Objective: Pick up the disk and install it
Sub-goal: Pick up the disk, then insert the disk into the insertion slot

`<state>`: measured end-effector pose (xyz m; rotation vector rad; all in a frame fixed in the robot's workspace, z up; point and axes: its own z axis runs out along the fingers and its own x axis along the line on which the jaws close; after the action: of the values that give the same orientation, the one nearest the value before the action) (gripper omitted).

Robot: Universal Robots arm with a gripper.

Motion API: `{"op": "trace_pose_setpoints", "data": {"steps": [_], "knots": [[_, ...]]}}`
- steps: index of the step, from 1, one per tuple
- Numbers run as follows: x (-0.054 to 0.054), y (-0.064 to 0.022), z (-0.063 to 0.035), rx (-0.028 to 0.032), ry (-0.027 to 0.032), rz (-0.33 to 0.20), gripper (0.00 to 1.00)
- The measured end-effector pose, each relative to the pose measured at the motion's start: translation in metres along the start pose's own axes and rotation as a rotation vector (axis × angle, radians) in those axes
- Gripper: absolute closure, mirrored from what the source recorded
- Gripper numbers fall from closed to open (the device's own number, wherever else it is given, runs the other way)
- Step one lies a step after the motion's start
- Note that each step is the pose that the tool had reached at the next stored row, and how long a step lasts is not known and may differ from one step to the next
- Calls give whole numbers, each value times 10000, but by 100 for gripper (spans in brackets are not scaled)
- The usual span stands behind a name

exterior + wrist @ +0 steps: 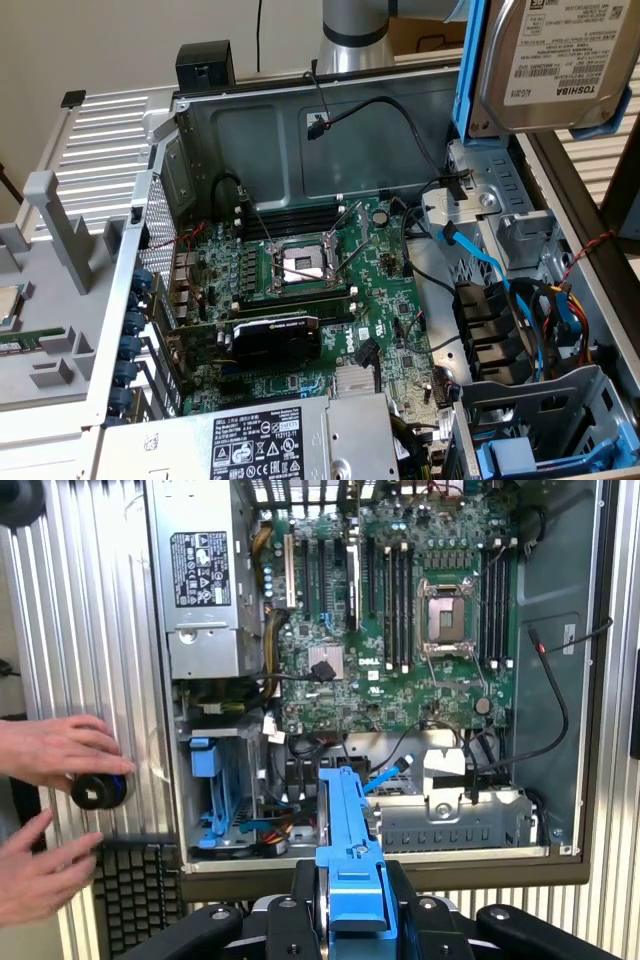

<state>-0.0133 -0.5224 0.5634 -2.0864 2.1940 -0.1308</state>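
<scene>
We see the disk [560,60] at one o'clock in the exterior view, lifted above the open computer case [280,140]. Its silver face tilts toward the camera inside its blue carrier [470,75], and its white label reads TOSHIBA, upside down. In the wrist view the hand [350,920] pinches the disk edge-on, with one black finger on each side of the blue frame.

Just below the disk, at three o'clock, a grey metal drive cage [490,215] sits inside the case, and a light blue cable [470,258] runs past it. At five o'clock another blue tray [520,458] lies in a lower bay.

The green motherboard [300,290], printed DELL, fills the middle of the case. It has an open processor socket [300,265] at its centre and a black expansion card [275,338] toward six o'clock. At six o'clock the grey power supply [270,440] carries a white label with DELL and a row of warning symbols.
</scene>
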Motion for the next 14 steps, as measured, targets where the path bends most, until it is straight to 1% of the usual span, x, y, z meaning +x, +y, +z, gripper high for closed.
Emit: {"op": "trace_pose_setpoints", "data": {"steps": [12,13,14], "knots": [[0,0,0,0,0,0,63],[0,0,0,0,1,3,63],[0,0,-1,2,19,9,63]]}}
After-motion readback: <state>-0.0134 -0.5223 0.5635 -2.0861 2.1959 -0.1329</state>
